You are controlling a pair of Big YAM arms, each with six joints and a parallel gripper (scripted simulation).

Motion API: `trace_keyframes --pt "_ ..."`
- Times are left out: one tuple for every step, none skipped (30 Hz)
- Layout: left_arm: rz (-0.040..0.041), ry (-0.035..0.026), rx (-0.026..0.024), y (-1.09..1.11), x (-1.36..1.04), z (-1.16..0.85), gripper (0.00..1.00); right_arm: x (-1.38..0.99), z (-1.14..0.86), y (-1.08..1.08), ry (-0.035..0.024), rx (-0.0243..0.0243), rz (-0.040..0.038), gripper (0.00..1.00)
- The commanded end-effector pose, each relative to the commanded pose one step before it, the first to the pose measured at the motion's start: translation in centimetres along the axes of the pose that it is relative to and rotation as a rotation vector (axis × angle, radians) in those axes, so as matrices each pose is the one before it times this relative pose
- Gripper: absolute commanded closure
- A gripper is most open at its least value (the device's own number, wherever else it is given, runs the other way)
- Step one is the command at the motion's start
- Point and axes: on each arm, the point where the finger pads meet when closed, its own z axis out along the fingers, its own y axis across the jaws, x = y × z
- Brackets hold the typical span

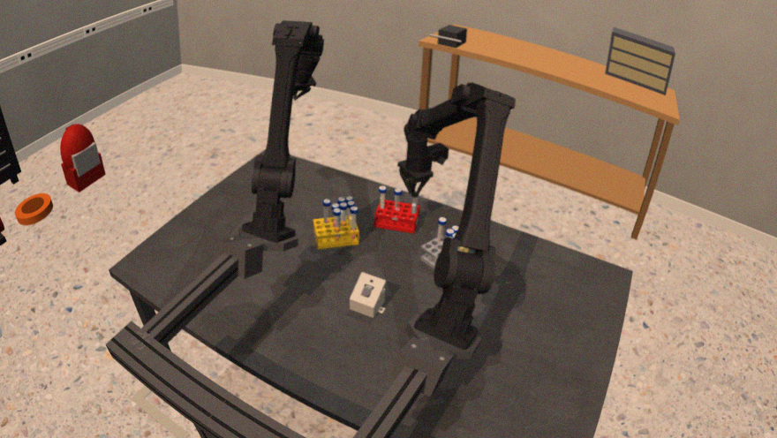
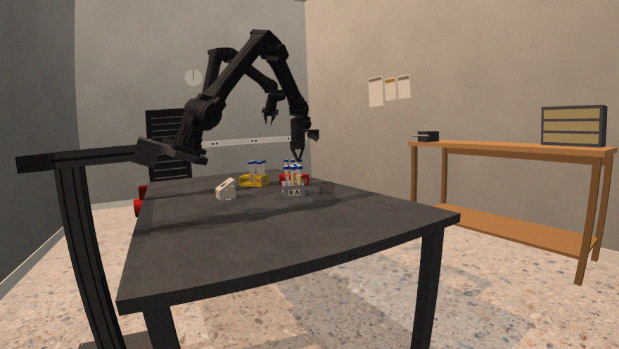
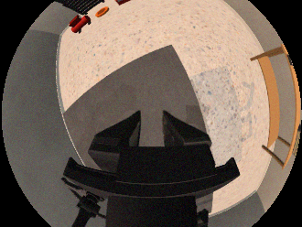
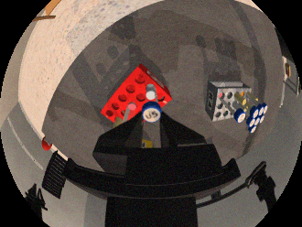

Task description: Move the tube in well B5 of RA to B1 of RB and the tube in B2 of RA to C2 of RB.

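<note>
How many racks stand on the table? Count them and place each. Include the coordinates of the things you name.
3: yellow rack (image 1: 337, 242) (image 2: 248, 183) left, red rack (image 1: 395, 223) (image 2: 306, 181) (image 4: 142, 71) middle, grey rack (image 1: 425, 247) (image 2: 293, 192) (image 4: 210, 104) right in the top view, partly behind the right arm (image 1: 486, 174) (image 2: 235, 68).

Top view looking steeply down over my bases, exterior view low, farther off beside the table (image 1: 326, 337) (image 2: 277, 243), both sharing my two arms, wrist views close behind my fingertips

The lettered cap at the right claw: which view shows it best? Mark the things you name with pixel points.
Right wrist: the blue-rimmed cap (image 4: 152, 113) faces the lens, lettering visible, between the right claw's (image 4: 152, 118) fingers. In the top and exterior views I can't make it out there; left wrist doesn't show it.
</note>
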Motion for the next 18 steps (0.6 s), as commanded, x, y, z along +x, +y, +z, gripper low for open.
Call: trace_keyframes --pt "-0.01303 -0.03056 0.02134 -0.508 -1.491 -1.264 0.70 0.171 -2.020 0.170 -0.00401 -0.01530 0.00056 1.00" --pt "0.00000 0.00000 0.00000 0.000 0.000 0.000 0.70 0.170 -0.076 0.065 0.00023 -0.00086 -0.00052 1.00" --pt "0.00000 0.00000 0.00000 0.000 0.000 0.000 0.70 0.178 -0.076 0.070 0.00025 -0.00091 -0.00055 1.00" --pt "0.00000 0.00000 0.00000 0.000 0.000 0.000 0.70 0.124 -0.059 0.042 0.00010 -0.00055 -0.00088 1.00" --pt "0.00000 0.00000 0.00000 0.000 0.000 0.000 0.70 0.116 0.186 -0.047 0.00148 0.00337 -0.00106 1.00" --pt "0.00000 0.00000 0.00000 0.000 0.000 0.000 0.70 0.091 0.143 -0.035 0.00118 0.00268 -0.00085 1.00" --pt "0.00000 0.00000 0.00000 0.000 0.000 0.000 0.70 -0.061 -0.042 -0.031 -0.00044 -0.00005 0.00018 1.00" --pt "0.00000 0.00000 0.00000 0.000 0.000 0.000 0.70 -0.239 -0.170 -0.064 -0.00186 -0.00181 0.00294 1.00" --pt "0.00000 0.00000 0.00000 0.000 0.000 0.000 0.70 -0.222 -0.151 -0.062 -0.00162 -0.00153 0.00295 1.00" --pt "0.00000 0.00000 0.00000 0.000 0.000 0.000 0.70 -0.093 -0.007 -0.051 -0.00020 0.00055 0.00125 1.00" --pt "0.00000 0.00000 0.00000 0.000 0.000 0.000 0.70 0.000 0.000 0.000 0.00000 0.00000 0.00000 1.00" --pt "0.00000 0.00000 0.00000 0.000 0.000 0.000 0.70 0.000 0.000 0.000 0.00000 0.00000 0.00000 1.00" --pt "0.00000 0.00000 0.00000 0.000 0.000 0.000 0.70 0.085 0.194 -0.037 0.00172 0.00351 -0.00110 1.00" --pt "0.00000 0.00000 0.00000 0.000 0.000 0.000 0.70 -0.101 -0.106 0.174 -0.00142 -0.00302 0.00084 1.00" --pt "0.00000 0.00000 0.00000 0.000 0.000 0.000 0.70 -0.105 -0.113 0.197 -0.00155 -0.00335 0.00092 1.00" --pt "0.00000 0.00000 0.00000 0.000 0.000 0.000 0.70 -0.166 -0.248 0.241 -0.00264 -0.00562 0.00145 1.00" --pt "0.00000 0.00000 0.00000 0.000 0.000 0.000 0.70 -0.202 -0.316 0.276 -0.00325 -0.00688 0.00186 1.00" --pt "0.00000 0.00000 0.00000 0.000 0.000 0.000 0.70 -0.222 -0.338 0.312 -0.00355 -0.00755 0.00209 1.00"
